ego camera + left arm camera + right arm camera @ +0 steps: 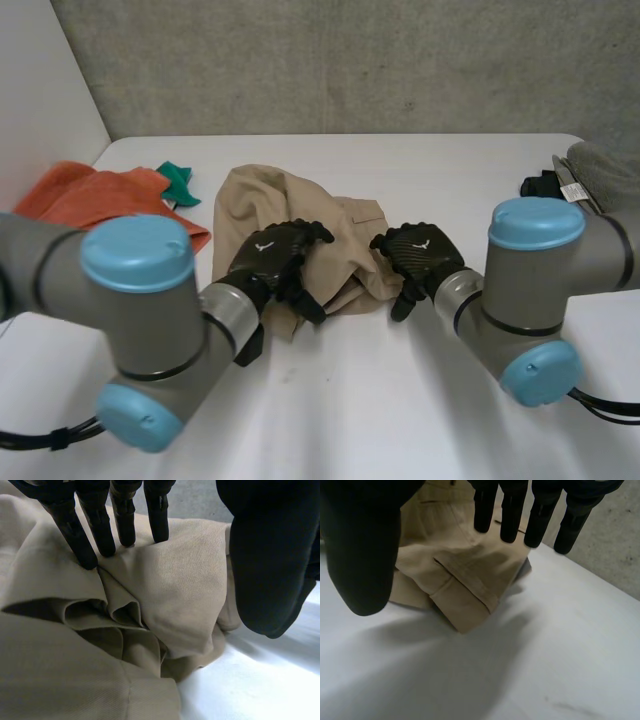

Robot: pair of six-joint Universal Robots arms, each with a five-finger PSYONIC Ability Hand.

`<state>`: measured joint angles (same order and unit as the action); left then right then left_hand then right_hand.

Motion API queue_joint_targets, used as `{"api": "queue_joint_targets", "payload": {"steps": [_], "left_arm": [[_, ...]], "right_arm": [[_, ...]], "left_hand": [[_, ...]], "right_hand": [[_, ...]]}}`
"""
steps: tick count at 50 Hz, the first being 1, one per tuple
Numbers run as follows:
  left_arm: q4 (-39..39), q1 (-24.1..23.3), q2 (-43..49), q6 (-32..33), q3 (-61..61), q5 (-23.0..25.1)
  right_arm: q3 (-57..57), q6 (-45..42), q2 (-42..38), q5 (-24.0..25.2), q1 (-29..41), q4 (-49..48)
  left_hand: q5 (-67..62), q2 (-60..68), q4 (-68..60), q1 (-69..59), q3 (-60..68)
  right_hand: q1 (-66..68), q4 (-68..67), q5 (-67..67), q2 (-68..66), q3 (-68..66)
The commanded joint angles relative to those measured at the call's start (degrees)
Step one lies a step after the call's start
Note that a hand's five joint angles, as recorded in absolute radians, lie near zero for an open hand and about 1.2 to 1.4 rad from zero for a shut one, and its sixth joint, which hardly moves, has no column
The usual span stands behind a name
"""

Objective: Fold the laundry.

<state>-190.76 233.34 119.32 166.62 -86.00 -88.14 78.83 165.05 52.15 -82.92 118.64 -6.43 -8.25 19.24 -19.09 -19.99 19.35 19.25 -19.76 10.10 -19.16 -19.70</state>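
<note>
A crumpled tan garment point(290, 205) lies in a heap in the middle of the white table point(400, 400). My left hand point(272, 258) rests over its near left part, open. In the left wrist view its straight fingers point(100, 525) touch the folds of the tan garment point(175, 590), and the thumb stands apart beside them. My right hand point(420, 255) is at the garment's near right edge, also open. In the right wrist view its straight fingers point(512, 515) hover just over a flat hemmed corner of the tan garment point(460, 590), with nothing held.
An orange cloth point(100, 195) and a small green cloth point(176, 182) lie at the far left of the table. A grey cloth point(605, 165) and a black object point(543, 185) sit at the far right edge. A grey wall runs behind the table.
</note>
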Motion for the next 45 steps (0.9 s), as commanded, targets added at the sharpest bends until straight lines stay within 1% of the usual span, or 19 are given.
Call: {"api": "queue_joint_targets", "payload": {"steps": [1,2,5,6,7,11,14,15,17,18,20,23,26,30,34,37,41,42,45], "left_arm": [[-1.4,-2.9,7.8,0.9,8.8,-6.1],[-1.3,-3.1,8.8,1.1,9.9,-6.5],[-0.8,-3.7,11.8,1.3,13.4,-9.4],[-0.8,-3.7,12.1,1.4,13.9,-10.6],[-0.7,-3.7,12.1,1.6,14.7,-13.2],[-0.1,-3.7,9.8,2.9,15.5,-16.3],[0.8,-3.6,5.8,6.0,15.9,-16.0],[1.6,-3.2,2.9,9.0,16.1,-15.5],[2.2,-3.2,-0.1,12.2,16.5,-14.8],[2.8,-3.1,-3.0,15.8,16.8,-14.0],[3.5,-2.7,-6.2,19.3,17.4,-12.9],[5.7,-2.4,-12.4,26.4,18.3,-10.1],[9.0,-2.6,-18.0,31.7,19.9,-7.2],[12.3,-2.4,-23.6,34.8,23.0,-4.4],[14.7,-1.9,-26.6,35.4,27.0,-3.2],[16.1,-1.1,-26.3,35.6,29.5,-2.3],[17.0,3.3,-22.8,37.0,32.1,0.3],[17.1,5.7,-20.0,37.7,32.7,1.7],[16.9,8.8,-13.8,38.1,33.4,4.1]], "right_arm": [[-2.4,-0.1,-3.6,-0.3,1.9,-4.7],[-2.7,-0.2,-4.3,-0.4,2.1,-5.8],[-2.8,-0.3,-4.3,-0.8,2.0,-7.9],[-2.5,-0.6,-3.8,-1.5,1.6,-9.1],[-2.4,-0.8,-3.5,-1.9,1.3,-9.6],[-1.5,-2.4,1.1,-2.5,1.2,-10.1],[-1.2,-3.5,6.6,-2.2,0.9,-9.8],[-1.3,-3.8,7.9,-2.2,0.7,-9.7],[-1.7,-5.2,11.3,-2.2,-0.6,-9.2],[-2.0,-6.0,12.6,-2.0,-1.0,-8.8],[-2.4,-7.5,14.8,-1.6,-1.4,-7.6],[-4.6,-10.3,21.0,0.5,-1.6,-3.8],[-8.0,-11.0,26.6,2.2,-1.5,0.9],[-13.2,-10.8,30.8,2.6,-1.5,6.0],[-18.3,-10.5,32.1,2.5,-1.5,8.8],[-22.6,-10.0,31.7,2.2,-1.3,10.9],[-26.9,-8.6,28.2,1.5,-1.7,13.5],[-27.5,-8.3,26.8,1.1,-1.7,13.9],[-29.3,-7.6,21.3,-0.6,-1.7,14.5]], "left_hand": [[-3.6,2.6,-2.7,-1.8,2.5],[-6.4,5.4,-5.6,-4.7,5.3],[-36.4,35.4,-35.6,-34.7,35.3],[-47.2,46.2,-46.4,-45.5,46.1],[-61.6,60.6,-60.8,-59.9,60.5],[-61.7,60.8,-60.9,-60.0,60.6],[-61.7,60.8,-60.9,-60.0,60.6],[-61.7,60.8,-60.9,-60.0,60.6],[-61.7,60.8,-60.9,-60.0,60.6],[-61.7,60.8,-60.9,-60.0,60.6],[-61.7,60.8,-60.9,-60.0,60.6],[-61.7,60.8,-60.9,-60.0,60.6],[-61.7,60.8,-60.9,-60.0,60.6],[-61.7,60.8,-60.9,-60.0,60.6],[-61.7,60.8,-60.9,-60.0,60.6],[-61.7,60.8,-60.9,-60.0,60.6],[-61.7,60.8,-60.9,-60.0,60.6],[-61.7,60.8,-60.9,-60.0,60.6],[-61.7,60.8,-60.9,-60.0,60.6]], "right_hand": [[22.1,-21.5,21.2,-22.1,-21.6],[33.9,-33.4,33.1,-34.0,-33.5],[60.4,-59.9,59.5,-60.5,-59.9],[60.7,-60.2,59.9,-60.8,-60.3],[60.8,-60.2,59.9,-60.8,-60.3],[60.8,-60.2,59.9,-60.8,-60.3],[60.8,-60.2,59.9,-60.8,-60.3],[60.8,-60.2,59.9,-60.8,-60.3],[60.8,-60.2,59.9,-60.8,-60.3],[60.8,-60.2,59.9,-60.8,-60.3],[60.8,-60.2,59.9,-60.8,-60.3],[60.8,-60.2,59.9,-60.8,-60.3],[60.8,-60.2,59.9,-60.8,-60.3],[60.8,-60.2,59.9,-60.8,-60.3],[60.8,-60.2,59.9,-60.8,-60.3],[60.8,-60.2,59.9,-60.8,-60.3],[60.8,-60.2,59.9,-60.8,-60.3],[60.8,-60.2,59.9,-60.8,-60.3],[60.8,-60.2,59.9,-60.8,-60.3]]}}
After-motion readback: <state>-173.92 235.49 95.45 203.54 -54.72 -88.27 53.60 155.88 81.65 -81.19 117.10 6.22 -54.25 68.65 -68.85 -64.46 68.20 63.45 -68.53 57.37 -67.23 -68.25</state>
